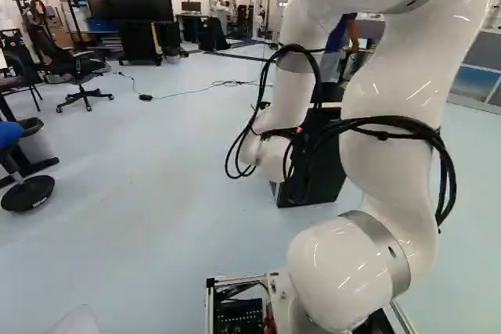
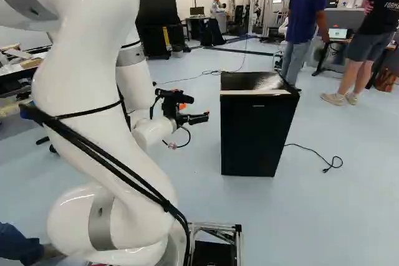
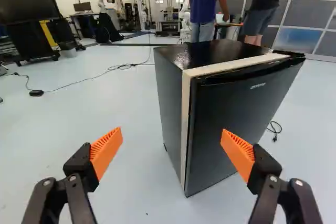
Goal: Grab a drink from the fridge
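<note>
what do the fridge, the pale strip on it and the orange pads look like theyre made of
The fridge looks like painted metal, maybe partly plastic: black, its top glossy with reflections, its door duller. The pale strip looks matte and flat, possibly a rubber seal or tape; I can't tell which. The orange pads look like matte rubber or soft plastic, with fine ribs.

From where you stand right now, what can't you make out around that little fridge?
Inside the small black fridge: wrist view, hidden by its door, so I can't tell about drinks.
The black cord's end away from its plug: right base view, hidden behind the fridge.
Rear of my gripper: wrist view, cut off by the edge.
Laptop's screen contents: right base view, too small.
</note>
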`<state>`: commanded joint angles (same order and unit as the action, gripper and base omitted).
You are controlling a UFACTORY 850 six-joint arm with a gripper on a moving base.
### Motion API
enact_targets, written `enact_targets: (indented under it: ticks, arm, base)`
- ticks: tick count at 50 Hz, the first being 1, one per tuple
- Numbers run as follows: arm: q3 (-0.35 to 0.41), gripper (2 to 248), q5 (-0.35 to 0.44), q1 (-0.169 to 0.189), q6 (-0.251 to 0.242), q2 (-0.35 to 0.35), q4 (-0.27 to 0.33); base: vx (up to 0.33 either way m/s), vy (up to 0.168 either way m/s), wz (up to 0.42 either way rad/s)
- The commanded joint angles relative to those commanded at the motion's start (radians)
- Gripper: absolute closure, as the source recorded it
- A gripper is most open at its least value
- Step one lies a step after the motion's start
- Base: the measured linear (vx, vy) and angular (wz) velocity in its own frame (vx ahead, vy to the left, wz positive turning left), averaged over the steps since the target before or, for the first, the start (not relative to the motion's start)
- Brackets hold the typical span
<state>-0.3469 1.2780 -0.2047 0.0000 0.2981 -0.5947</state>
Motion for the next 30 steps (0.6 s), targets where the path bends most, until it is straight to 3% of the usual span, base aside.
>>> enact_targets:
  ticks: [30]
  arm:
    - [-0.146,3,0.024,0.016,0.000,0.166,-0.133]
  base:
    - [0.000,0.000,0.000]
